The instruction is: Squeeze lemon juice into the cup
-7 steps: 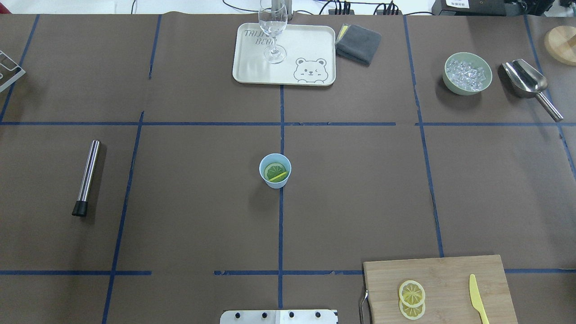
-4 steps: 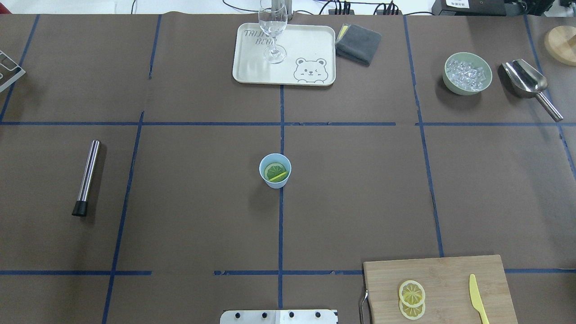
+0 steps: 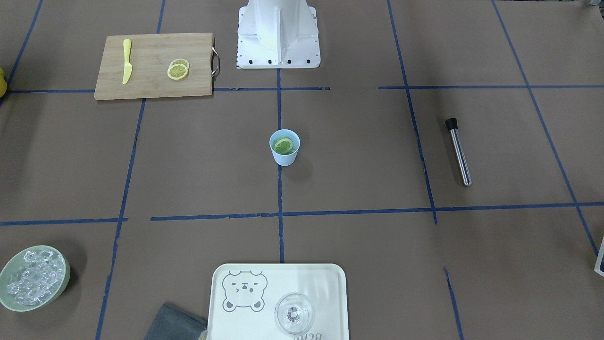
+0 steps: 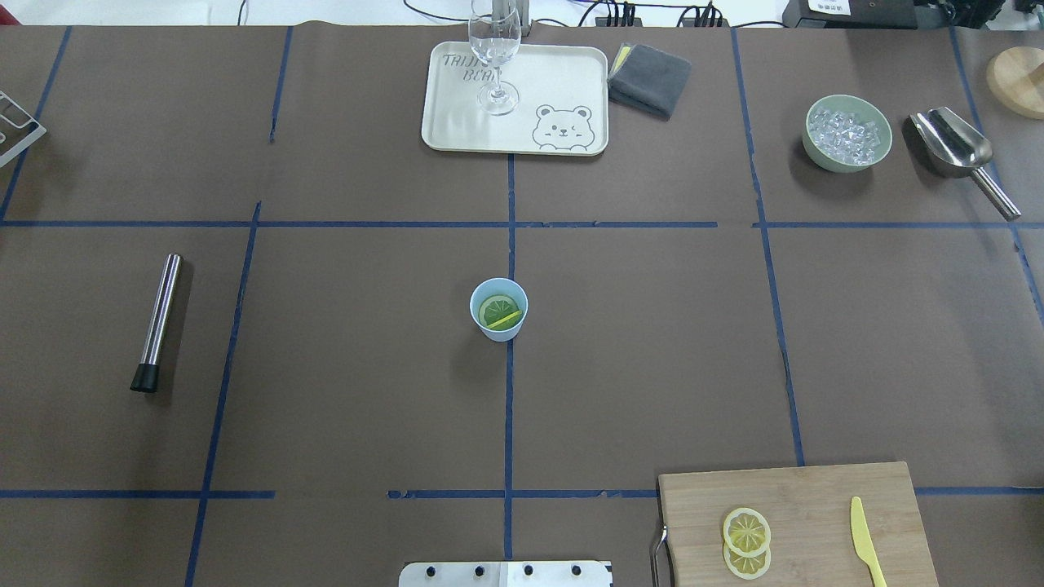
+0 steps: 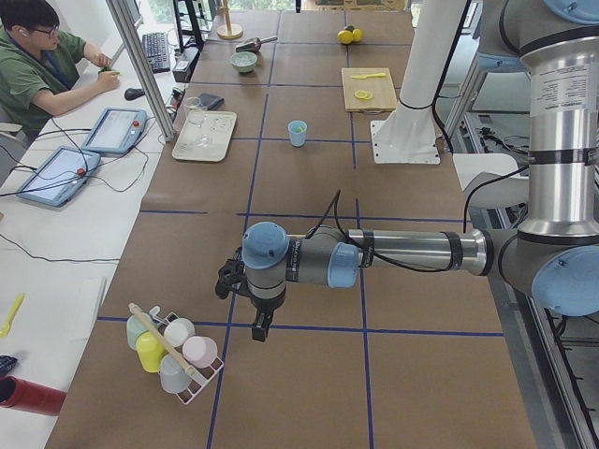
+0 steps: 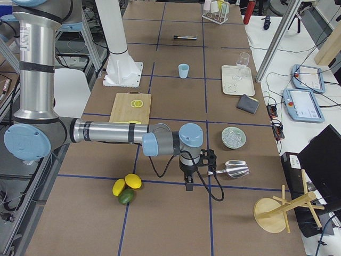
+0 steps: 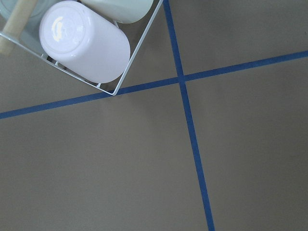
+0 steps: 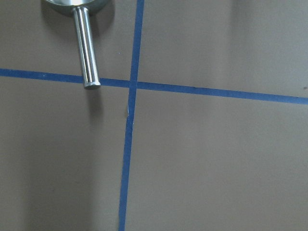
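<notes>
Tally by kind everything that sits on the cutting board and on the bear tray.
Lemon slices: 2
Yellow knife: 1
Stemmed glass: 1
Total: 4

The surface [image 4: 367, 367] is covered in brown paper, marked into squares by blue tape. The light-blue cup [image 3: 285, 158] stands upright at its middle, on a tape line. At the far edge lies a cream bear-print tray [image 4: 457, 130], with a folded grey cloth [image 4: 650, 79] just beside it. Further right sit a pale-green bowl [image 4: 844, 166] and a steel scoop [image 4: 954, 143]. A wooden cutting board [image 4: 816, 497] lies near right, a steel muddler [image 4: 159, 318] well apart on the left
</notes>
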